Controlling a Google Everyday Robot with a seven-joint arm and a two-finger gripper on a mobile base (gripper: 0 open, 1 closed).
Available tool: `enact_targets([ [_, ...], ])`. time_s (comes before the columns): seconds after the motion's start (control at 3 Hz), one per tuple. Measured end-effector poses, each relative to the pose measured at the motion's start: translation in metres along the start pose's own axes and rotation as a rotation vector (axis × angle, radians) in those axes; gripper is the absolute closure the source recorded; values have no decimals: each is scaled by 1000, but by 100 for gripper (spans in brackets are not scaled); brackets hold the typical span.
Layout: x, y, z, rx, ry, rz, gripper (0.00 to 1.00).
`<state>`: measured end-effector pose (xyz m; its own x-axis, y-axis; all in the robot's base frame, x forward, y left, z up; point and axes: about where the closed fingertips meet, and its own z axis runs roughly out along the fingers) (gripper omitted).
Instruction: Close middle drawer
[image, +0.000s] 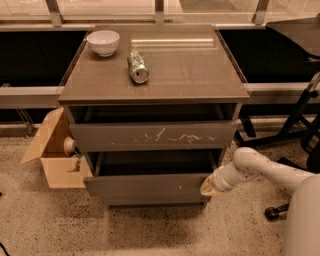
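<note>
Speckled floor (50, 225) under cabinet top (190, 70) carrying white bowl (103, 42) and tipped can (138, 67). Middle drawer (145, 189) pulled out, inside dark. Gripper (207, 186) set against its right end; could not tell how open.

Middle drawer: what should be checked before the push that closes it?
1. Middle drawer open, front sticking out: ok.
2. Pincer at the front's right end: ok.
3. Pincer touching the front: cannot tell.
4. Push point centred: not ok, far to the right.
5. Drawer inside free of protruding things: cannot tell, dark.
6. Can on top steady: not ok, lying on its side, might roll.
</note>
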<state>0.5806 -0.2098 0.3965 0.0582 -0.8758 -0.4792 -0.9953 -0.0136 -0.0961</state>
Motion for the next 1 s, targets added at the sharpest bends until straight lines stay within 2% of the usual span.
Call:
enact_targets([
  [0.33,0,-7,-1,12,-4,-3,14],
  [0.67,-1,-9,-2,15,-7,-5,0],
  [1.0,-3,-11,-7,26,-16,-10,0],
])
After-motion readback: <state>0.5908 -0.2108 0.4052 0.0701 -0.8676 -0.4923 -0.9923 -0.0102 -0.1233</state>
